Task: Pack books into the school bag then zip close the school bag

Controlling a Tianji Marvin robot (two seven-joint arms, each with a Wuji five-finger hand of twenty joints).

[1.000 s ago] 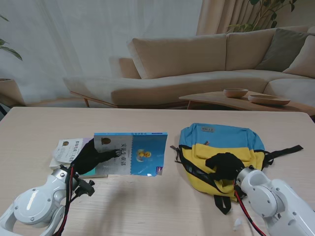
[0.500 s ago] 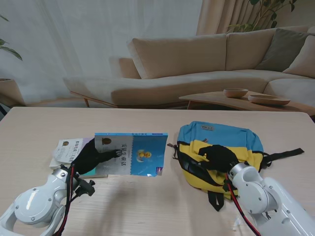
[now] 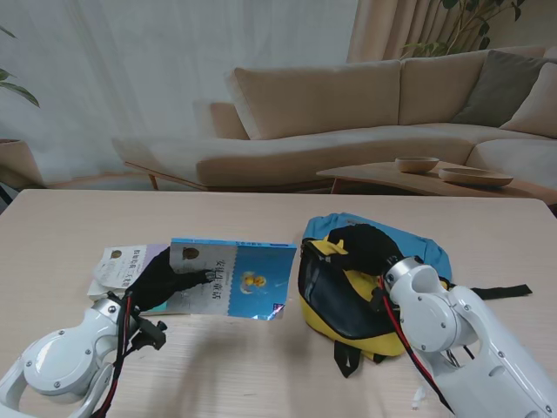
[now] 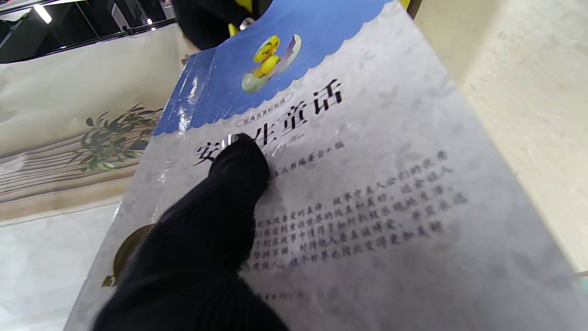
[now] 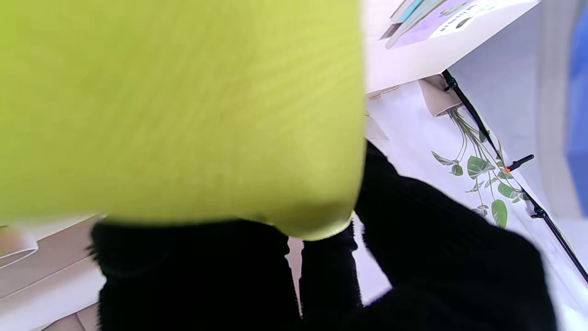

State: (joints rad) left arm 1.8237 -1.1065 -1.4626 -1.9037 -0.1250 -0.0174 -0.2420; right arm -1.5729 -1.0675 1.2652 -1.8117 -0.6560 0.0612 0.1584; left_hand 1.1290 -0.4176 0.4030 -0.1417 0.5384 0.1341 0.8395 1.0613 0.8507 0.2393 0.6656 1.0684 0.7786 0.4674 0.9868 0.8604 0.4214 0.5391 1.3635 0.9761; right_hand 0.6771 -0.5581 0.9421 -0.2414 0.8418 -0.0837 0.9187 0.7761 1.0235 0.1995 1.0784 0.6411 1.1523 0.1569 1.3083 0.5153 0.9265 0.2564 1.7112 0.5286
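**Two hands engaged: one on the book, one on the bag**

Two hands are in contact with task items on the counter (image 3: 261, 374).

**Left hand.** The left hand (image 3: 161, 277), in a black glove, holds a book (image 3: 239, 279) with a blue and grey cover. In the stand view the book sits between the stack of other books (image 3: 117, 268) on the left and the bag on the right, its far edge tilted and lifted off the counter. In the left wrist view, one gloved finger (image 4: 239, 161) presses flat on the cover over the printed title, beside a picture of a yellow duckling (image 4: 268, 57). The fingers are clamped on the book; those under it are hidden.

**Right hand.** The right hand (image 3: 370, 246), also gloved in black, grips the upper edge of the school bag (image 3: 348, 300). The bag is blue and yellow with black straps; it is raised on its side with the dark opening facing left toward the book. In the right wrist view, yellow fabric (image 5: 183, 110) fills most of the frame and the black fingers (image 5: 330, 262) curl around its lower edge, closed on the cloth.

**Positions.** The near corner of the book lies just beside the bag's opening; contact cannot be confirmed. A black strap (image 3: 505, 292) trails to the right on the counter.

**Background.** A beige sofa (image 3: 348, 113) and a low table with bowls (image 3: 418, 164) stand well behind the counter.
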